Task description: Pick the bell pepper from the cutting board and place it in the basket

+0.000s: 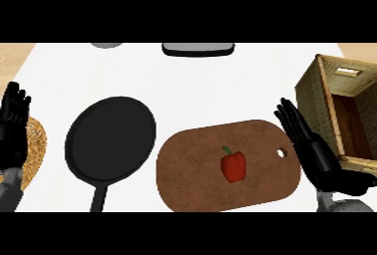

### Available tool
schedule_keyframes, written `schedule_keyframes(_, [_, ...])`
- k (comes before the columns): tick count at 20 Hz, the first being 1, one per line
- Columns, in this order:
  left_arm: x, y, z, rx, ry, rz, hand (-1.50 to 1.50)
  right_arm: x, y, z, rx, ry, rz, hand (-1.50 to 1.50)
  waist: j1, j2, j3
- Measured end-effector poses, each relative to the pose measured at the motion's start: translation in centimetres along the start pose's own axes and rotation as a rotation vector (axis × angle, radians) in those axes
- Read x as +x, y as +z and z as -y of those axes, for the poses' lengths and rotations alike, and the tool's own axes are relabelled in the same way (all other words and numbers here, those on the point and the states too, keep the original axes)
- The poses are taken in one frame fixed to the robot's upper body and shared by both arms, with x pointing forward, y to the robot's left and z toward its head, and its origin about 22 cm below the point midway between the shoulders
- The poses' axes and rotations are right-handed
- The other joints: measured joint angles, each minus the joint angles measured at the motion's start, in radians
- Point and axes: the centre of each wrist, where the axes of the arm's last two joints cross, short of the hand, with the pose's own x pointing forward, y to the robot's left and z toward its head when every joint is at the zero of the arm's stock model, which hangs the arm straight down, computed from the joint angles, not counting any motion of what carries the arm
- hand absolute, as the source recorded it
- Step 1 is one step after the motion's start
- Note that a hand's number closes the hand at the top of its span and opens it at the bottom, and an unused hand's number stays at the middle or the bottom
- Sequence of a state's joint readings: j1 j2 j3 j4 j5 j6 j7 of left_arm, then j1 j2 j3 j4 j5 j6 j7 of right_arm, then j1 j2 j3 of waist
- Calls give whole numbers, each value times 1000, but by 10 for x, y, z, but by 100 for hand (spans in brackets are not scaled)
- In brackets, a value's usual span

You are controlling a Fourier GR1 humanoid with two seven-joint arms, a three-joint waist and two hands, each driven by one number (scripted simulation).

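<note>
A red bell pepper with a green stem lies near the middle of a brown cutting board. A woven basket stands at the right edge of the counter, its inside open. My right hand is open with straight fingers, between the board's right end and the basket, a little right of the pepper and not touching it. My left hand is open at the left edge, fingers up, resting.
A black frying pan lies left of the board, handle toward me. A round woven mat peeks out at the left edge. A grey dish and another grey object sit at the counter's far edge.
</note>
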State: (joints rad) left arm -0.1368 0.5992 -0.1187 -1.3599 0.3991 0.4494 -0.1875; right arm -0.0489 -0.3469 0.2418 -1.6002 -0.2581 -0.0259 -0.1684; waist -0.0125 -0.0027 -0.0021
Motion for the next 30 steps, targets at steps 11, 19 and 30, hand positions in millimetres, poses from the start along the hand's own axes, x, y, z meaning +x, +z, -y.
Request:
schedule_keyframes(11, [34, 12, 63, -483, 39, 94, 0, 20, -31, -54, 275, 116, 171, -150, 18, 2, 2])
schedule_keyframes(19, [38, 17, 72, -552, 44, 88, 0, 21, -23, -126, 122, 451, 166, -150, 3, -7, -1])
schedule_keyframes(30, [34, 21, 71, -554, 39, 67, 0, 94, -41, -100, 84, 1065, -72, -150, -17, -18, -6])
